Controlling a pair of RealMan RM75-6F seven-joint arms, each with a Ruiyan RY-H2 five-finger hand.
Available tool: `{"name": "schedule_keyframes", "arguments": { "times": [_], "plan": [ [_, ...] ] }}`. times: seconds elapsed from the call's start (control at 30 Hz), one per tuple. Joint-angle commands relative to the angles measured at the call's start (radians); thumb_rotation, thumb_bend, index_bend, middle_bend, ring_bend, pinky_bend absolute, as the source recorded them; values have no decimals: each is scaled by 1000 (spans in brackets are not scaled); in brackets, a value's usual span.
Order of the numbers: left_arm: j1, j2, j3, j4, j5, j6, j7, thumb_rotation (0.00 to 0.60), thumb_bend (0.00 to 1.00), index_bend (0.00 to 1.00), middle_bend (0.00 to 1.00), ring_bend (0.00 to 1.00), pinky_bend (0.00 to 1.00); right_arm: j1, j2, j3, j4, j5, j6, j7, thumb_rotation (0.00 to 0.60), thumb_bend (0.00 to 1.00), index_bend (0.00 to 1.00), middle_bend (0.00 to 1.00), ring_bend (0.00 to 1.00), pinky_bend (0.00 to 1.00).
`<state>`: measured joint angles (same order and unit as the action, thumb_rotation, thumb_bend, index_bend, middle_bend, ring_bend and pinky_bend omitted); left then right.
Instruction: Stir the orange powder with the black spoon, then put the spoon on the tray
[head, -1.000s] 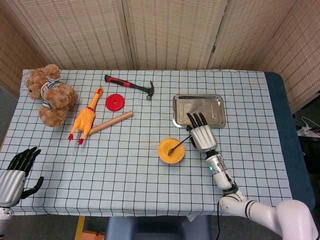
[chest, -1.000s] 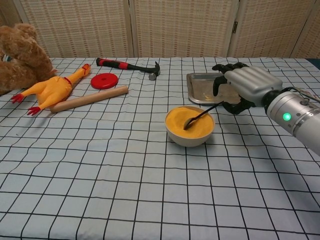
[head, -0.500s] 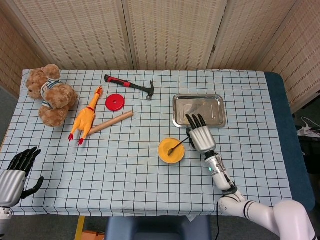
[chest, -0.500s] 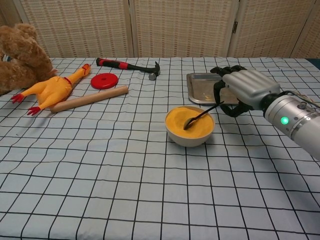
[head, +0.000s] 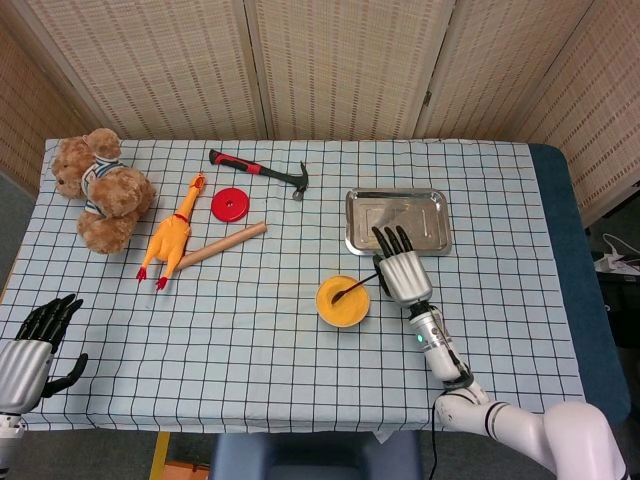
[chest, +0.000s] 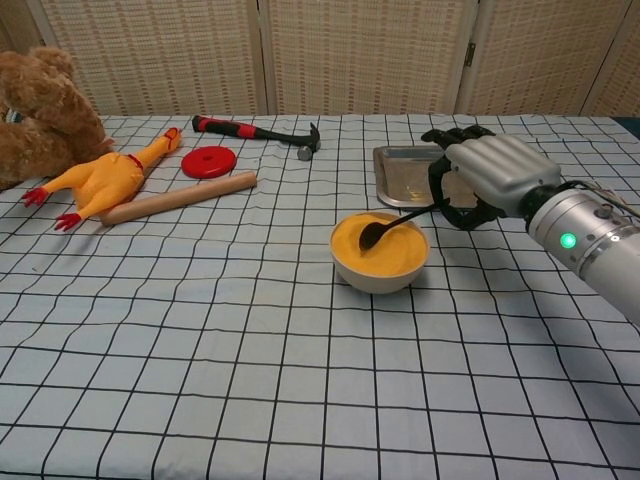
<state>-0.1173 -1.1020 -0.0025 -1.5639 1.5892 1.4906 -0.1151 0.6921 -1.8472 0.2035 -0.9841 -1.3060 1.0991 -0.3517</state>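
Observation:
A white bowl (chest: 380, 275) of orange powder (chest: 385, 248) sits mid-table, also seen in the head view as the bowl (head: 343, 301). The black spoon (chest: 393, 225) has its tip in the powder, handle slanting up to the right. My right hand (chest: 487, 180) grips that handle just right of the bowl; the head view shows the right hand (head: 401, 271) and the spoon (head: 352, 288). Behind the hand lies the empty metal tray (chest: 400, 178), seen from above as the tray (head: 398, 221). My left hand (head: 30, 350) hangs open at the table's near left corner, holding nothing.
A hammer (head: 259, 170), a red disc (head: 231, 205), a wooden rolling pin (head: 221, 245), a rubber chicken (head: 170, 236) and a teddy bear (head: 100, 190) lie on the left half of the checked cloth.
The spoon's tip has shifted a little toward the far left inside the bowl as my right hand turned the handle. The left hand has stayed put.

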Motion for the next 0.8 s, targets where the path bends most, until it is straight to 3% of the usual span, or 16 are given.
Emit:
{"name": "schedule_keyframes", "arguments": {
  "times": [0.03,0.3,0.8],
  "plan": [
    [1,-2,0,2,2,2,1,600,414,55,0,0,90,-2,2,0,-3,-11,15,8,600,383,651,66,0,0],
    [0,0,0,1,2,2,-1,600,413,54,0,0,89,-1,12,-29,27,-114,114,28,600,383,789,237,0,44],
    [1,1,3,-3,9,7,-1,600,414,54,9,0,89,21,-15,-34,122,-160,145,-87,600,383,841,293,0,51]
  ]
}}
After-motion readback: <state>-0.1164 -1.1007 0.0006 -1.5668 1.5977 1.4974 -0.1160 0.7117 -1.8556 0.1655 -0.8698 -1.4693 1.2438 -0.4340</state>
